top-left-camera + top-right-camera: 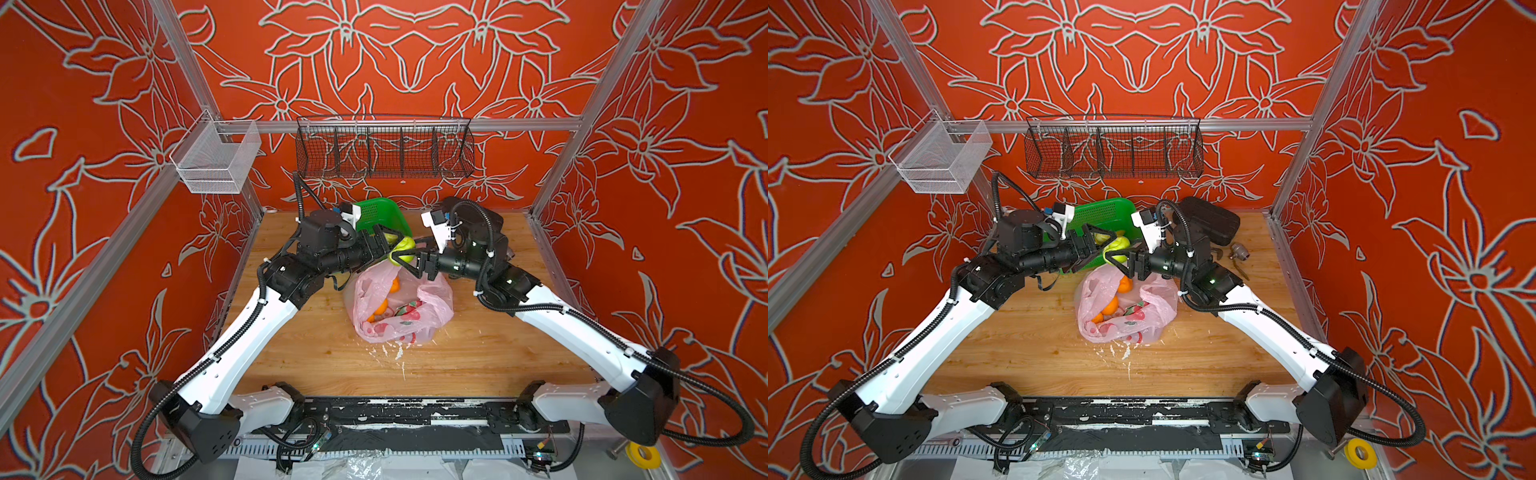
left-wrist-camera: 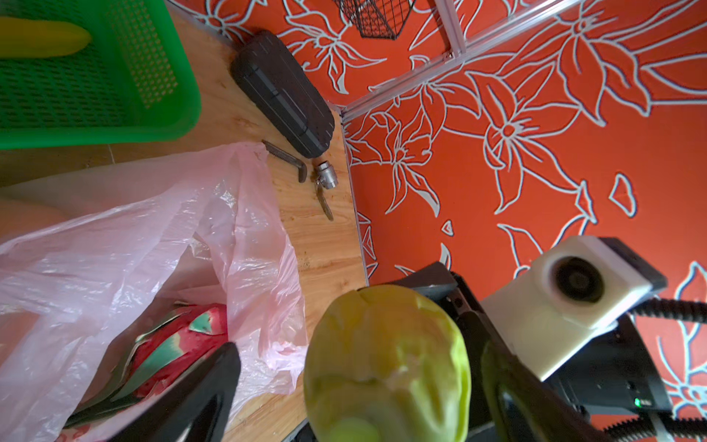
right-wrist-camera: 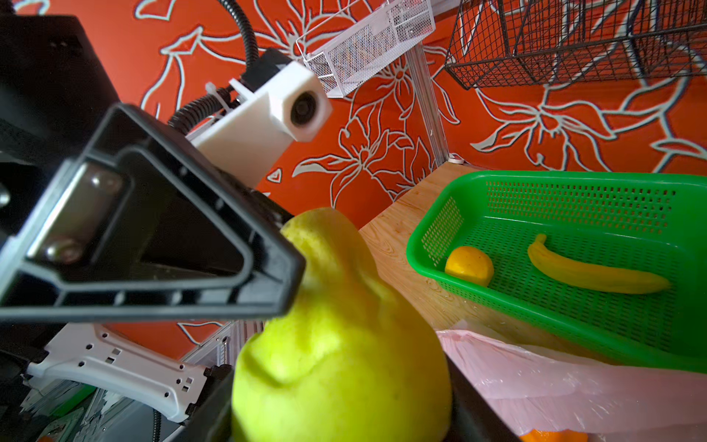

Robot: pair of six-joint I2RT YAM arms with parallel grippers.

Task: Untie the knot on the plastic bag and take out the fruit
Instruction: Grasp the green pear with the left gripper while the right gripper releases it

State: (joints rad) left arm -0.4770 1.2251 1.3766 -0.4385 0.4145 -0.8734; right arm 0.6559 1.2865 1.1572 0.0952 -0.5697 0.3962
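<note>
Gripping a knobbly green pear-shaped toy fruit [image 3: 344,363], right fingers [image 1: 411,268] sit part-closed on it, above the far edge of the thin pink printed plastic bag [image 1: 432,307]. Left fingers [image 3: 264,268] spread fully wide, one tip touching that fruit, holding nothing. Bag lies on the wooden counter [image 1: 498,353], middle, mouth open. Inside: three orange round fruits [image 1: 380,307], one pink-and-green dragon fruit [image 2: 180,344]. Green perforated plastic basket [image 3: 574,206], far centre: one yellow round fruit [image 3: 469,266], one yellow banana [image 3: 597,275]. Far right: one black case [image 1: 1212,222], one metal valve [image 1: 1239,251].
</note>
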